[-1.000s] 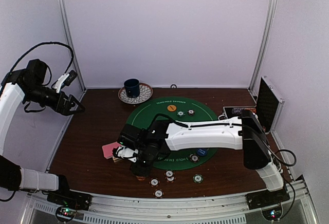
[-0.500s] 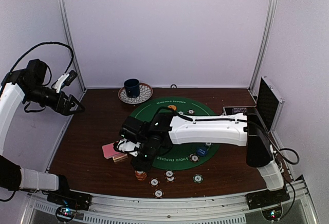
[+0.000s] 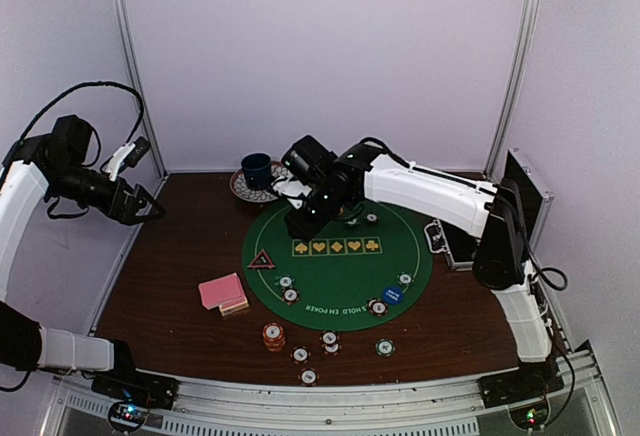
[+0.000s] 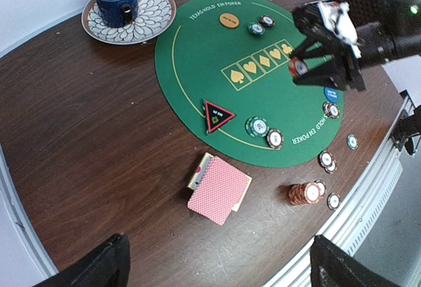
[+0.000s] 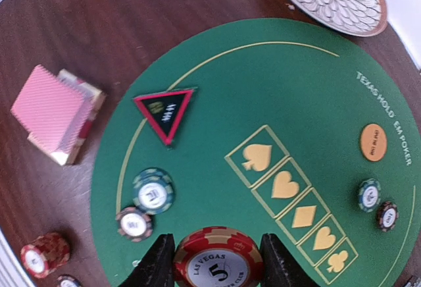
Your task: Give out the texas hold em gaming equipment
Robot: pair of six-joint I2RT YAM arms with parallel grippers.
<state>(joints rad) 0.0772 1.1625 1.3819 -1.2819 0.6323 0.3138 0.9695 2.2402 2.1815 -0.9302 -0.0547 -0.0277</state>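
Well, starting with the biggest thing: the dark brown wooden worktop (image 3: 170, 256) carries a round green felt poker mat (image 3: 340, 271) at its middle. A pink-backed deck of playing cards (image 3: 222, 291) lies off the mat, toward the left edge. A short stack of orange-red striped chips (image 3: 273, 335) stands close to the near edge.

My right gripper (image 5: 216, 251) is pinching one red, edge-striped poker chip marked 5 (image 5: 218, 268). My two fingers press on opposite sides of its rim, and its face is turned toward my wrist camera. I hold it clear of the felt, above the part of the mat toward the far edge.

I judge the chip to be light, hard and stiff, and not fragile. Its rim looks smooth, so it could swivel or slip if I ease my squeeze. Across the full width, rim to rim, seems the right place to grip it.

My left gripper (image 4: 220, 239) hangs high by the left edge, fingers spread wide and holding nothing.
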